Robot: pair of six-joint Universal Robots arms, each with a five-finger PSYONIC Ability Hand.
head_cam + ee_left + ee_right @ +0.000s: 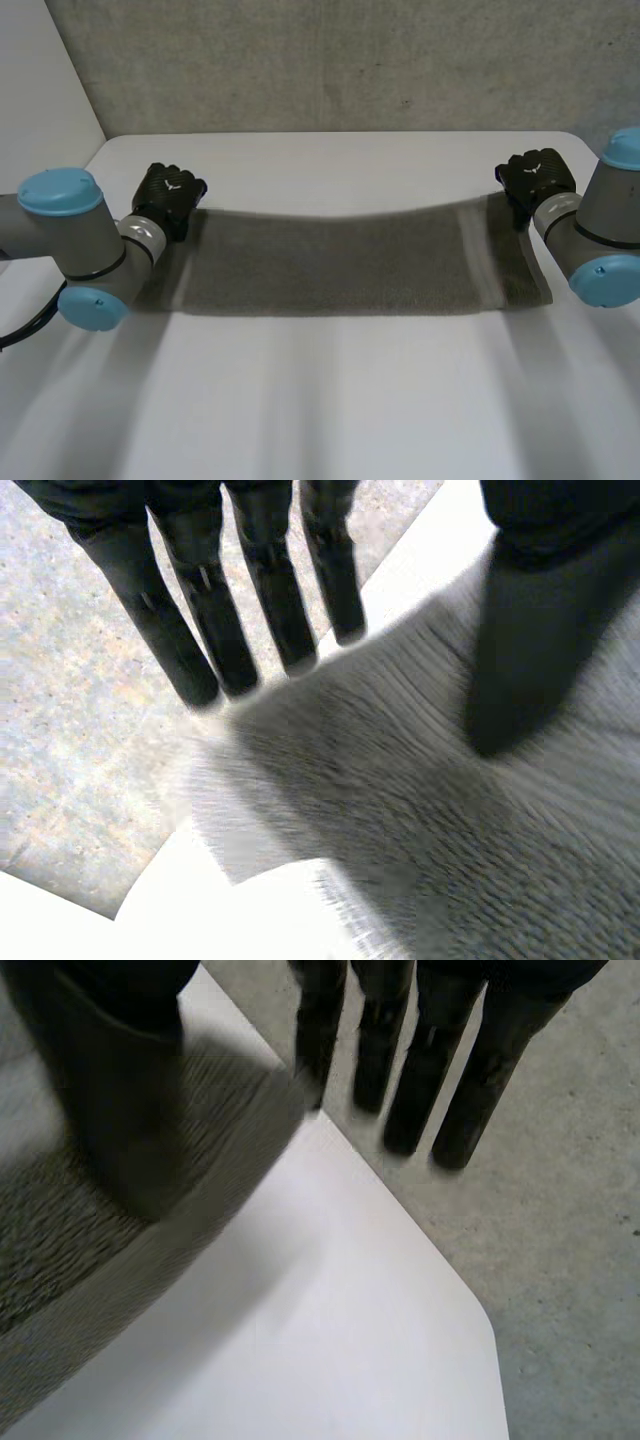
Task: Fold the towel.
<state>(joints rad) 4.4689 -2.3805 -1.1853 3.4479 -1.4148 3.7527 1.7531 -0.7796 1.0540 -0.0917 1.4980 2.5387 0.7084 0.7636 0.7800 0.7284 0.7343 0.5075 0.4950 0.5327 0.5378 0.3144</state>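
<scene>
Left arm: grey tube links, round joint housings, light-blue caps on joint ends, one large and domed, one smaller. Silver-grey wrist ring with thin dark band. Left hand: matte black, blocky back, small white mark on it. Right arm: same grey housings, same light-blue caps, pale ring at wrist. Right hand: black too, same white mark on back. In left wrist view: fingers long, slim, black, rounded tips, faint pale flecks on one; thumb thicker, blunt, plain black. Right-hand fingers and thumb alike, plain black.
</scene>
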